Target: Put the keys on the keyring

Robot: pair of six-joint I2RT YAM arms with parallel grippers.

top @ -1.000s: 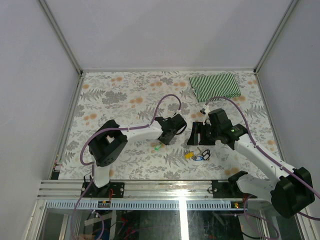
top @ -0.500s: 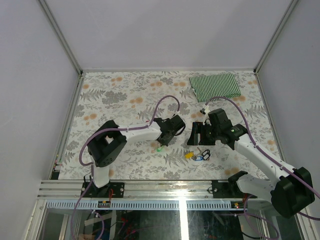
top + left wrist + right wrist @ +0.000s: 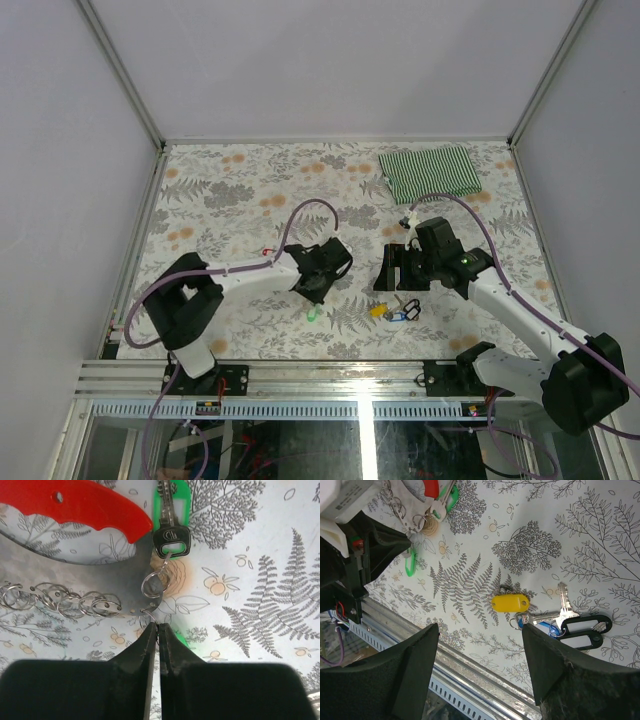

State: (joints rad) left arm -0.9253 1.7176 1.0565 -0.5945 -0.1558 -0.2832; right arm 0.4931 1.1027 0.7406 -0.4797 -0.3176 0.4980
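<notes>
Left tool (image 3: 154, 630): closed, tips pinching a wire ring of the keyring.
Keyring: red handle, silver metal plate with a row of rings; green key (image 3: 172, 510) just beside.
Right tool (image 3: 479, 635): wide, empty, above the yellow key (image 3: 510, 602) and blue key (image 3: 545, 626) on the tabletop (image 3: 600, 545).

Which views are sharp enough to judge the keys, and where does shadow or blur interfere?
Left wrist: red handle, rings and green key sharp, grey metal plate under the handle. Right wrist: yellow key crisp, right claw dark and soft-edged. Top external: evenly lit, keys tiny.
</notes>
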